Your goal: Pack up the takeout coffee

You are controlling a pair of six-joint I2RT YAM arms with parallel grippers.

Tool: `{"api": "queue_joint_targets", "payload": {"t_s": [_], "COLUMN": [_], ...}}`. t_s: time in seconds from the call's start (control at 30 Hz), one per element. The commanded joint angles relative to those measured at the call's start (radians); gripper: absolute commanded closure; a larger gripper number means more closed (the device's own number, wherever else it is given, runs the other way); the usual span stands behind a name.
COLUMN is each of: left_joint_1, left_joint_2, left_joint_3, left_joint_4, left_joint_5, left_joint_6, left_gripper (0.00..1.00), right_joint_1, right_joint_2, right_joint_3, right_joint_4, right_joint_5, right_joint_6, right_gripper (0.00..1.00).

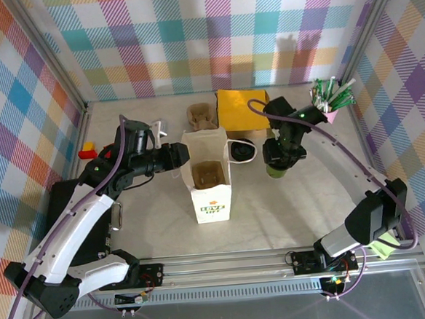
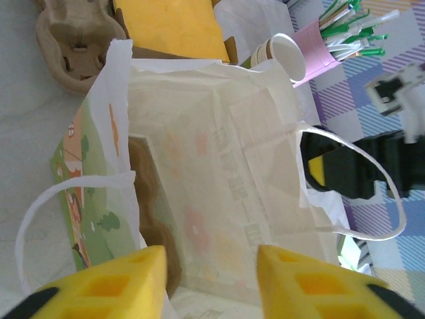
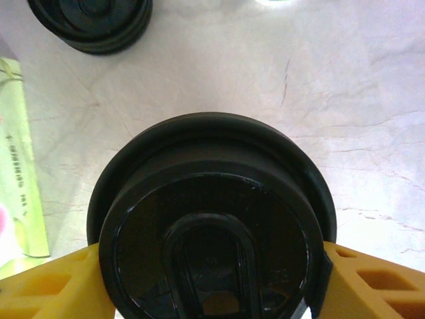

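From above, the table is walled by plaid panels at the back and both sides. Its open room lies in the lower middle and right of the frame, in front of the bag, which stands open at centre. The coffee is right of the bag, under the right pincer, its green band showing below the fingers. The left pincer is at the bag's upper left rim. A black lid lies between bag and coffee. A carrier and a yellow box sit behind the bag, and a pink cup of straws is at upper right. In the left wrist view the left pincer is open, its yellow fingers apart at the bottom edge with the bag wall between them. The bag handle loops at right, in front of the black right arm. In the right wrist view the right pincer clasps the coffee, both fingers touching the sides of its lid. Bare table lies above it. The other lid is at upper left, apart from the coffee, and the bag's green side is at the left edge.
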Motion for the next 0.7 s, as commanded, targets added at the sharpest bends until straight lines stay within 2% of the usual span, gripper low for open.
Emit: {"api": "queue_joint_targets", "payload": {"t_s": [0.0,0.1,0.23,0.43,0.67], "left_joint_1": [0.010,0.006,-0.019,-0.118,-0.222], "left_joint_2": [-0.023,-0.037,-0.055,-0.105,-0.160], "left_joint_3": [0.055,0.057,0.038,-0.004,-0.084], "left_joint_4": [-0.030,-0.045,-0.070,-0.139,-0.183], "left_joint_5": [0.013,0.016,0.023,-0.025,-0.064], "left_joint_6": [0.018,0.019,0.023,0.017,-0.046], "left_gripper": [0.55,0.54,0.59,0.66,0.67], "right_joint_1": [0.002,0.002,0.002,0.002,0.004], "right_joint_2": [-0.029,-0.023,-0.011,0.030,0.093], "right_joint_3": [0.107,0.207,0.325,0.487,0.661], "right_joint_4": [-0.141,-0.200,-0.257,-0.331,-0.406], "right_joint_5": [0.032,0.038,0.046,0.045,0.029], "right_joint_6": [-0.002,-0.002,-0.002,-0.001,0.011], "right_gripper": [0.38,0.39,0.39,0.40,0.39]}}
